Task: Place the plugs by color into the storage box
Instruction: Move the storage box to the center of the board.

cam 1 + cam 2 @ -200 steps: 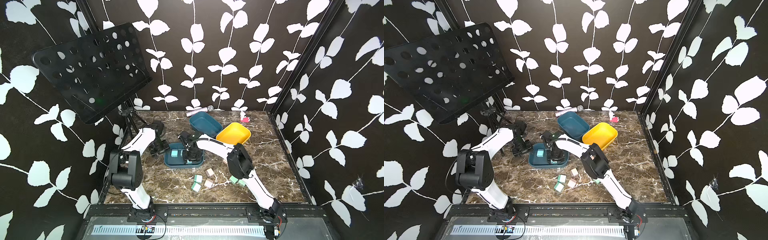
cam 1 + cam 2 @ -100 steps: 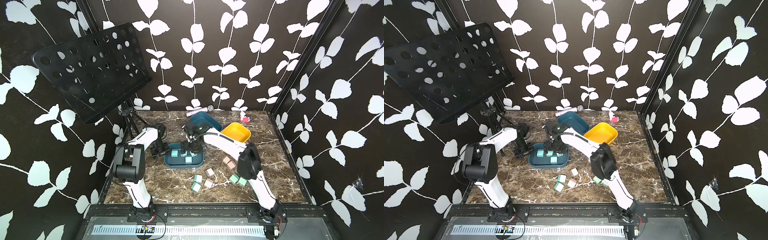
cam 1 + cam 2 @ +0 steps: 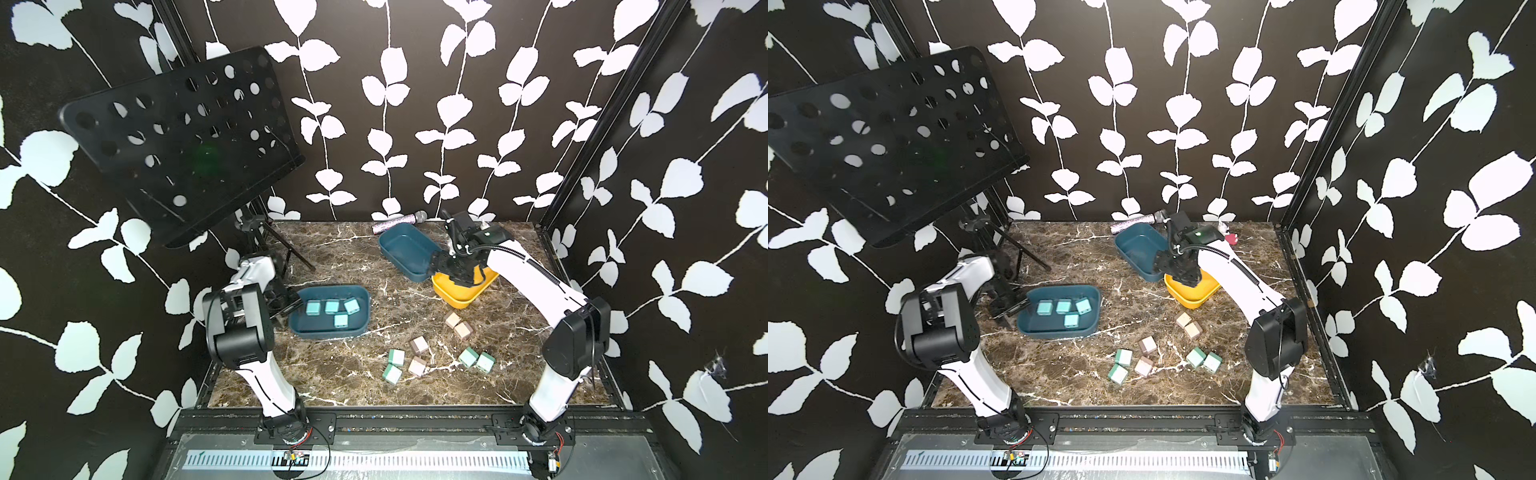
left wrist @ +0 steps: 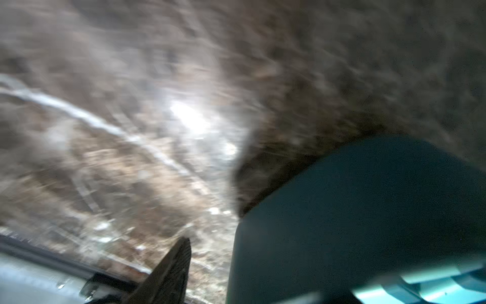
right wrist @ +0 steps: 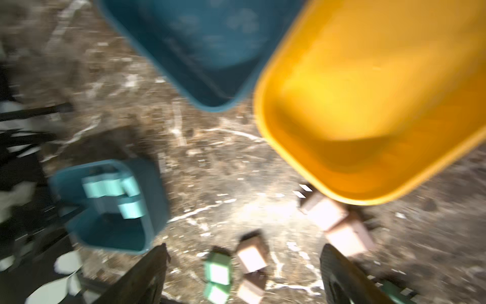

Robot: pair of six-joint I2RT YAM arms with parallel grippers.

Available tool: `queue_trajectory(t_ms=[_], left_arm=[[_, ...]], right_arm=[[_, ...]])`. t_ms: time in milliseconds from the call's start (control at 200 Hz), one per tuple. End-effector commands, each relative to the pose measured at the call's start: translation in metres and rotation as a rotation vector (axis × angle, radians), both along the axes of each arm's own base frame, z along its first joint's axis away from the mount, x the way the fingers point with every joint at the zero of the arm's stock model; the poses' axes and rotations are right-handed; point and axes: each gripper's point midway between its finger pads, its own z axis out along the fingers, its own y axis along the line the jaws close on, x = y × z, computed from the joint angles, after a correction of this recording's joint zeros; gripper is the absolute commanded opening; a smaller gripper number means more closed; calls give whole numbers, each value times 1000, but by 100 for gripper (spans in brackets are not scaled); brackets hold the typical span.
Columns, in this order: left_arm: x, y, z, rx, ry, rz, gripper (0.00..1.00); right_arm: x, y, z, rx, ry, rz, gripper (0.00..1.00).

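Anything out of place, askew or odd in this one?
Nothing spilled or damaged. One stray: a glittery microphone lies at the back edge of the table, just behind the far teal tray, unrelated to the sorting.

The right arm (image 3: 530,272) has withdrawn from the near teal tray (image 3: 328,332). One second earlier the right claw (image 3: 462,279) was lowered inside that tray. It now hangs over the rim of the yellow tray (image 3: 457,301), just beside the far teal tray (image 3: 405,249). Its jaws, narrower before, now stand wide apart with nothing between them. With the arm clear, four light blue plugs (image 3: 331,306) show in the near teal tray. The pair of pinkish plugs (image 3: 457,326) near the yellow tray is uncovered.
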Motion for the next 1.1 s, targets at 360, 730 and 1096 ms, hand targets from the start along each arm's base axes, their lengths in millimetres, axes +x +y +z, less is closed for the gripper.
queue_trajectory(t_ms=[360, 730, 1096], left_arm=[[27, -62, 83, -75, -237, -120, 67], [-5, -79, 61, -128, -206, -128, 68], [9, -88, 53, -164, -200, -137, 68]], right_arm=[[33, -16, -34, -56, 60, -1, 88], [73, -17, -73, -49, 124, 8, 84], [24, -39, -118, -87, 270, 13, 57]])
